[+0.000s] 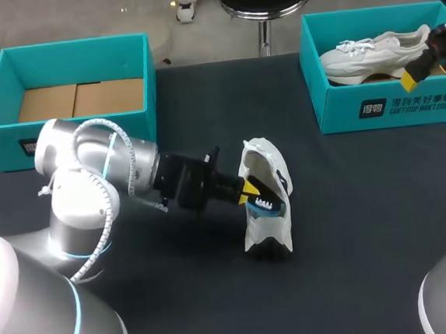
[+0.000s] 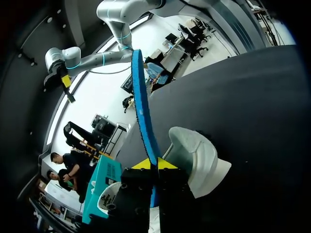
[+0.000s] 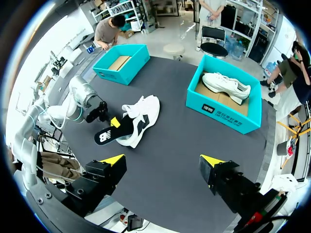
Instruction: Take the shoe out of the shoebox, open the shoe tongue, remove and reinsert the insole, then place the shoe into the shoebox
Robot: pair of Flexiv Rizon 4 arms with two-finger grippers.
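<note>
Evidently the left gripper (image 1: 250,188) was pinching the insole (image 3: 108,134) by its side edge at the mouth of the shoe (image 1: 255,164). The shoe lay on the table (image 1: 370,240), outside the empty shoebox (image 1: 72,44). The right gripper (image 3: 162,160) hung spread wide, well apart. Judging by this, the insole should travel straight along the sole without dragging the unsteadied shoe.

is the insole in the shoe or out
Mostly out: the left gripper pinches the insole, most of it showing outside the shoe.
</note>
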